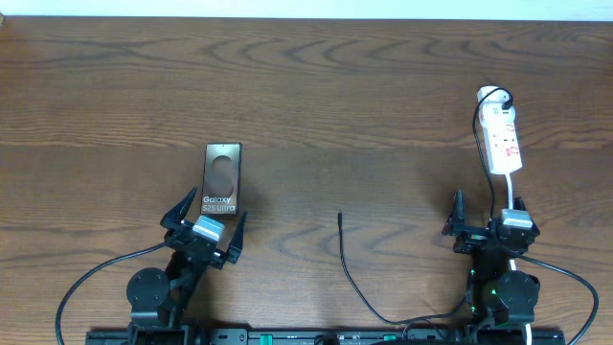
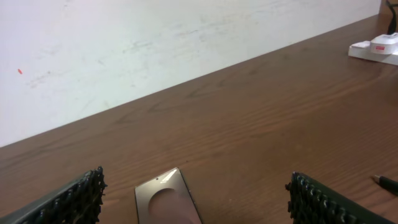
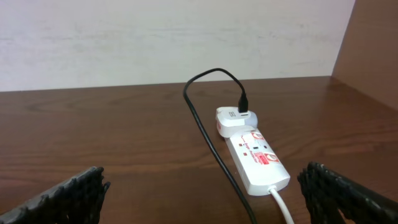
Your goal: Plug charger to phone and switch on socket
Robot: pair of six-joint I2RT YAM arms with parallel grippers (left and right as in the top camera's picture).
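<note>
Tabletop [image 1: 335, 96]: brown wood grain, carrying all items noted below.

Phone [image 1: 221, 178]: lies flat on the left half of the tabletop, lettering face up, long axis running away from the robot. Its near end sits well below the raised fingers of the left pincer [image 1: 212, 213]. No contact between the fingers and the phone can be confirmed. In the left wrist view the phone's far end shows low in the frame between the two fingers.

Left pincer: jaws spread wide, holding nothing.

Charger cable [image 1: 347, 264]: thin and black, running from the near edge of the tabletop up to a slim connector tip [image 1: 341, 217]. The tip rests loose on the wood between the two arms, well apart from the phone and from both pincers.

Power strip [image 1: 502, 142]: white, on the far right of the tabletop, lying lengthwise ahead of the right pincer [image 1: 488, 209]. A white adapter [image 3: 235, 119] is plugged in at its far end, with a black lead looping out of it and running back along the strip's left side. A white cord [image 3: 281, 205] leaves the near end. Red marks show on the strip's top face; the switch position cannot be read.

Right pincer: jaws spread wide, holding nothing, near the strip's near end but apart from it.
</note>
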